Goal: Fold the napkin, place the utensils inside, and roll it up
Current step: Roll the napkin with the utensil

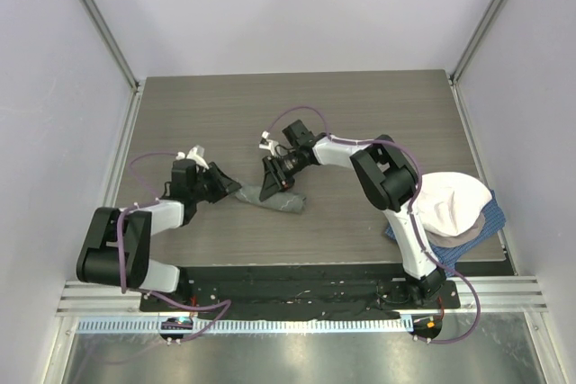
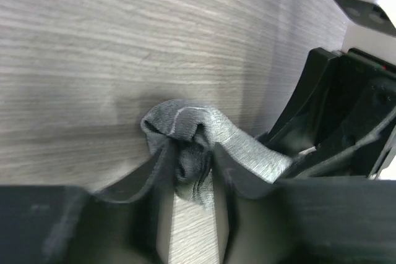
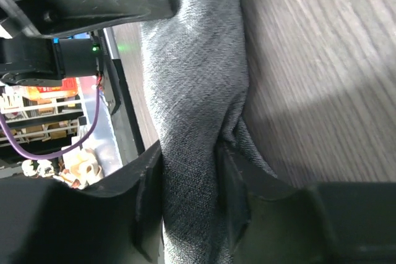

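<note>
The grey-green napkin (image 1: pixel 274 198) lies on the table as a tight roll, its length running left to right. My left gripper (image 1: pixel 229 188) is shut on the roll's left end, whose bunched cloth (image 2: pixel 185 131) sits between the jaws. My right gripper (image 1: pixel 273 184) is opening around the roll's middle, with the cloth (image 3: pixel 192 122) filling the gap between its fingers. The fork is hidden.
A cream-white cloth (image 1: pixel 454 202) lies on a blue checked cloth (image 1: pixel 490 222) and a grey-brown mat at the table's right edge. White walls stand on the left, the right and the far side. The black base rail (image 1: pixel 297 290) runs along the near edge.
</note>
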`<state>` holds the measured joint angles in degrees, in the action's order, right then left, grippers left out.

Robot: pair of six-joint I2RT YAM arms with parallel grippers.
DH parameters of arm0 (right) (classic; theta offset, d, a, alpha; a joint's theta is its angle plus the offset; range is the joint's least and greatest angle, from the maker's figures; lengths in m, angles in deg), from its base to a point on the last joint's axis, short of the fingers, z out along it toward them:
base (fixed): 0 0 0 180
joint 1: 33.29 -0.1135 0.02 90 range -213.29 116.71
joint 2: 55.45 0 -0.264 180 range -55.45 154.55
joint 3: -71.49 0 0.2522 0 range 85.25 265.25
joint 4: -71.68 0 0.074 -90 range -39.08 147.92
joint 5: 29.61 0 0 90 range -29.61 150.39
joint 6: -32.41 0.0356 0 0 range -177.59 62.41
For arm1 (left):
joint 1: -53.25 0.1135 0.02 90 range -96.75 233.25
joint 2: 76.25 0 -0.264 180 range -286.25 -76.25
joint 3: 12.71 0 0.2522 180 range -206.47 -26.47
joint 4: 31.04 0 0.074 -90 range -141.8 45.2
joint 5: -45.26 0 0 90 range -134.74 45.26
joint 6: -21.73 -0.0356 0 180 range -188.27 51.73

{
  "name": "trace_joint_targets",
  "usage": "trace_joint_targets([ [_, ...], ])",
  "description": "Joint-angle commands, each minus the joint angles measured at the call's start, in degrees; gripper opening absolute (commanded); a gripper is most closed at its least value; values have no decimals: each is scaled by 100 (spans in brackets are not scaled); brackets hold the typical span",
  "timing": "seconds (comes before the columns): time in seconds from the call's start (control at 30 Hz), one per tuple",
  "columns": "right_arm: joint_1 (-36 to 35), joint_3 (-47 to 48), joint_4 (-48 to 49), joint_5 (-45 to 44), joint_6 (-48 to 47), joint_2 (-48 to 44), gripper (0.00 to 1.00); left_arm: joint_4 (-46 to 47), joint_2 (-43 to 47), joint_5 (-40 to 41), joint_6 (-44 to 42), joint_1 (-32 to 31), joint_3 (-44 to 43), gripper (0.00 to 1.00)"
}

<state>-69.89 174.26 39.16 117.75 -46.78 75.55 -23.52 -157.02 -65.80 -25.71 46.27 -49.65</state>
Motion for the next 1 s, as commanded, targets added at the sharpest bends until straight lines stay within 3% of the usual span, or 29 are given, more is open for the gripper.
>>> trace_joint_targets([
  [0.0, 48, 125, -22, -865, -157, 31, 46, 115, -202, -118, -3, 22, -301, 23],
  [0.27, -13, -50, -14, -2350, -913, -1319, 71, -1291, -544, -179, -126, 22, -1092, 20],
  [0.5, -653, -1640, 1383, -4135, -1994, -2877, 80, -1723, -747, -258, -187, 22, -1355, 18],
  [0.77, -1815, -2519, 2254, -6322, -3346, -3168, 84, -1882, -967, -390, -170, 22, -1567, 18],
  [0.97, -2062, -2450, 2193, -6484, -3726, -2879, 84, -1917, -940, -390, -152, 21, -1619, 19],
])
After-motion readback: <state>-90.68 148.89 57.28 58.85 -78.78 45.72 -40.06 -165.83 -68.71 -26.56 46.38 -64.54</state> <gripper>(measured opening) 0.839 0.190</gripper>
